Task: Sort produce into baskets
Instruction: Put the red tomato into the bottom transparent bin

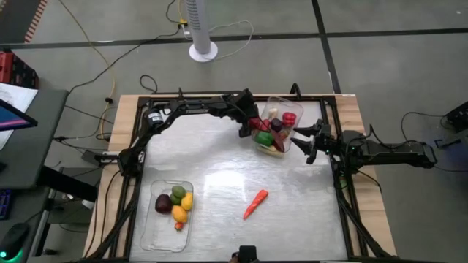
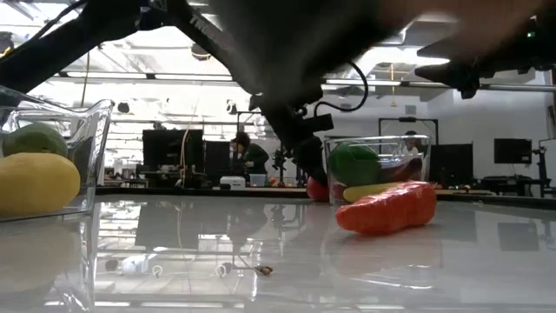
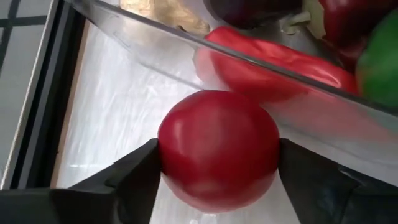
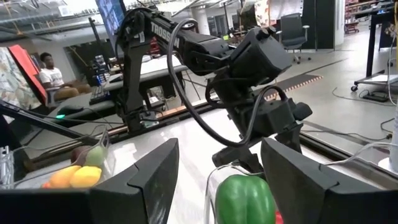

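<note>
Left gripper (image 3: pixel 217 168) was down at the worktop just outside the left wall of the far basket (image 1: pixel 296 108), near the far right corner of the worktop. Its two fingers (image 3: pixel 127 177) sat on either side of a round red tomato (image 3: pixel 217 146), pads at or very near the skin; jaws closing on it, a firm grip not yet certain. The tomato rested on the worktop, touching or just beside the clear basket wall.

Handling, judged: tomato skin was smooth and glossy, so likely slippery; the round shape offered no flats, so take hold across the widest middle, as the pads then stood. Probably light, possibly a hard toy piece; cannot tell whether it would give.

Right gripper (image 4: pixel 217 174) hovered at the right side of the same basket, jaws wide apart and holding nothing, a green pepper (image 4: pixel 244 198) below it.

An orange carrot (image 1: pixel 255 204) lay loose on the worktop toward the near edge; long, stiff-looking, best taken mid-length. The near basket (image 1: pixel 150 235) sat at the near left corner.

Writing: "TROSSEN" read on the left arm (image 4: pixel 163 38) in the right wrist view. No other labels legible.
</note>
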Robot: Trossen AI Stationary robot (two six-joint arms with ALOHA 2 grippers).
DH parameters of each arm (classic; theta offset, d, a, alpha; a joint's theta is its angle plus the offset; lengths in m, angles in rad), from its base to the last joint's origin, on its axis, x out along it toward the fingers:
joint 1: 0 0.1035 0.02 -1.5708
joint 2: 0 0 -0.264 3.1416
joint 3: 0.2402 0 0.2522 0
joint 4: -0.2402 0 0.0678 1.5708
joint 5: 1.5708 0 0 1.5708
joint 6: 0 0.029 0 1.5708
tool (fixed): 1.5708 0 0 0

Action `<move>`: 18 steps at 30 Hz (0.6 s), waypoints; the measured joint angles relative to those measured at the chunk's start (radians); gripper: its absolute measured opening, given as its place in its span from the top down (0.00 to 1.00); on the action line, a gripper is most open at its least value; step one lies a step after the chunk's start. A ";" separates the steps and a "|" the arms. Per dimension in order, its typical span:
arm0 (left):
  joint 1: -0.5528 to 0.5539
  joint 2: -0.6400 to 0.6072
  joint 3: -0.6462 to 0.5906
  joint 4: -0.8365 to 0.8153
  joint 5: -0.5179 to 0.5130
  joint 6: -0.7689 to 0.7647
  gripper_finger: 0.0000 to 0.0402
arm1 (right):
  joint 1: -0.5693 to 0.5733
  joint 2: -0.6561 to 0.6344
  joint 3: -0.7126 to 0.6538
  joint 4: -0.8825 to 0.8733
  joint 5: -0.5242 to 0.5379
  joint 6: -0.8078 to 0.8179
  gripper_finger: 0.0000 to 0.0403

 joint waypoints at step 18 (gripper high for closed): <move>0.019 -0.218 0.000 -0.184 -0.068 -0.014 0.40 | 0.001 0.000 0.000 0.003 -0.002 0.003 0.37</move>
